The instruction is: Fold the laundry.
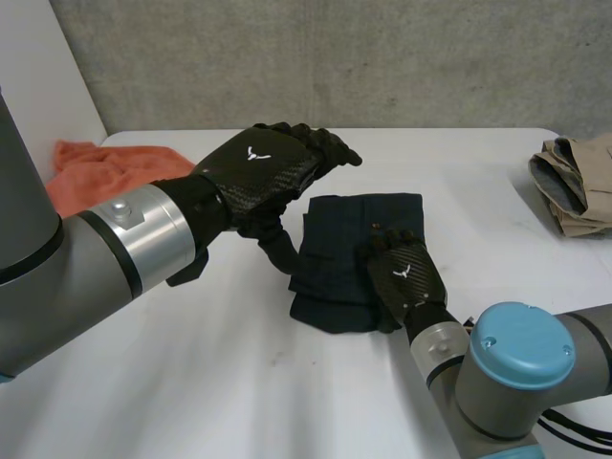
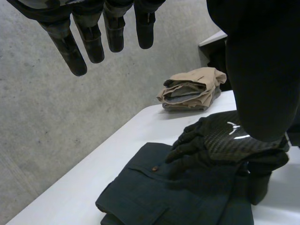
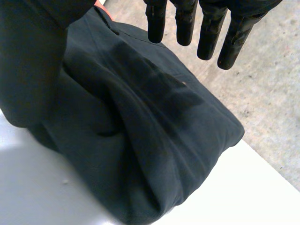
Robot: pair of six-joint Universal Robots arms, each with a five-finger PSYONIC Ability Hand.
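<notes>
White table, bare concrete wall behind. Dark garment lies at mid-table, folded into a compact block of at least 2 layers, with 1 small button and a pocket seam on the top face. Cloth looks like a soft, medium-weight weave: limp, no stiffness of its own, and probably light. Rounded, puffy fold along one side suggests the layers will spring open or slide over each other if let go. Not fragile, not slick. Best hold, by my reading: pinch a free edge or corner through all layers, and keep the other hand flat on the block as an anchor. Right hand hovers just over the near right part of the garment, fingers clear of the cloth, gripping nothing. Left hand hangs above the garment's left edge, clear of it, fingers straight, holding nothing. Orange cloth sits crumpled at the table's far left; a folded tan garment sits at the far right, well apart.
</notes>
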